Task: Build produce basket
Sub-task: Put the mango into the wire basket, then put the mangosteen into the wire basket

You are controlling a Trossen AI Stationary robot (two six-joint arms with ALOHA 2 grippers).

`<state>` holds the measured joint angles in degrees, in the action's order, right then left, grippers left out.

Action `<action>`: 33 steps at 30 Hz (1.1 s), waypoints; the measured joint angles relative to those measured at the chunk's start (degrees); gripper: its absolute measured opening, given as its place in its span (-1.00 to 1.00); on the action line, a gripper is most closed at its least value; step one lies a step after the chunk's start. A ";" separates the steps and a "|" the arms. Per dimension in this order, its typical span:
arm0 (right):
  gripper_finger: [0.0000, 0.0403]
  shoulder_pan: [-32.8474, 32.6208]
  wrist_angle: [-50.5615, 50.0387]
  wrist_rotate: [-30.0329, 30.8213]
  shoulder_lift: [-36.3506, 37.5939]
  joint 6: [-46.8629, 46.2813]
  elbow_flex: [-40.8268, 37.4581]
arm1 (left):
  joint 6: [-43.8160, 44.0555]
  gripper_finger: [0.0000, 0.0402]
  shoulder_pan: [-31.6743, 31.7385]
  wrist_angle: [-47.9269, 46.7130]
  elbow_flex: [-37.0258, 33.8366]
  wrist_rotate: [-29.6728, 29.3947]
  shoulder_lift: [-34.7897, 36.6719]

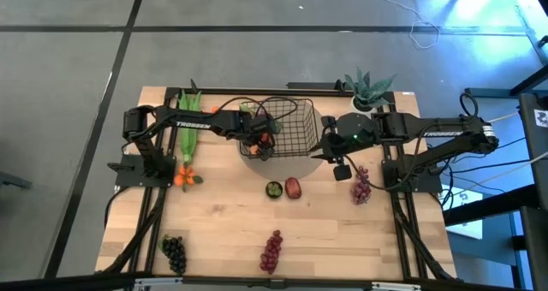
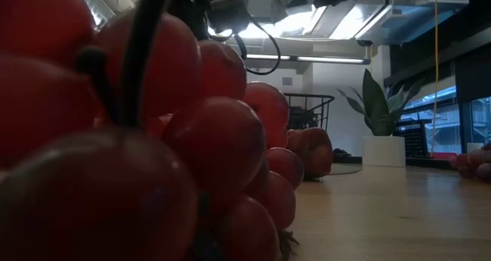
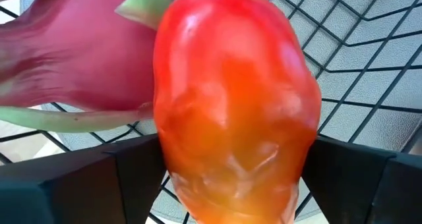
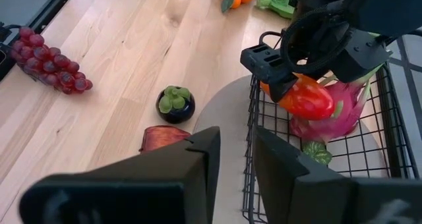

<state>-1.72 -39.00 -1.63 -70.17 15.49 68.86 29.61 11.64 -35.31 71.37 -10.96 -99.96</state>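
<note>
Evidently, the red-orange mango [image 4: 308,100] is bracketed by the spread fingers of the left claw [image 4: 290,72] just above the pink dragon fruit [image 4: 333,115] inside the basket [image 1: 295,124] at upper centre, so as to be released there, while the narrowly parted, empty right claw [image 4: 234,161] is kept beside the basket's wall.

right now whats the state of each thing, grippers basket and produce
left gripper: inside the basket, fingers either side of the mango
mango: between the left fingers, above the dragon fruit
dragon fruit: lying in the basket
basket: upright on the round mat
right gripper: at the basket's rim, holding nothing
</note>
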 joint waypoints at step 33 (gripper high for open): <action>-0.60 0.00 0.00 0.02 0.00 0.00 0.00 | 0.28 0.62 -5.25 -26.20 24.55 -9.43 0.28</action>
<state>-1.72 -39.00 -1.61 -70.17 15.49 68.86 29.89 6.39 -61.51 95.92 -20.39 -99.68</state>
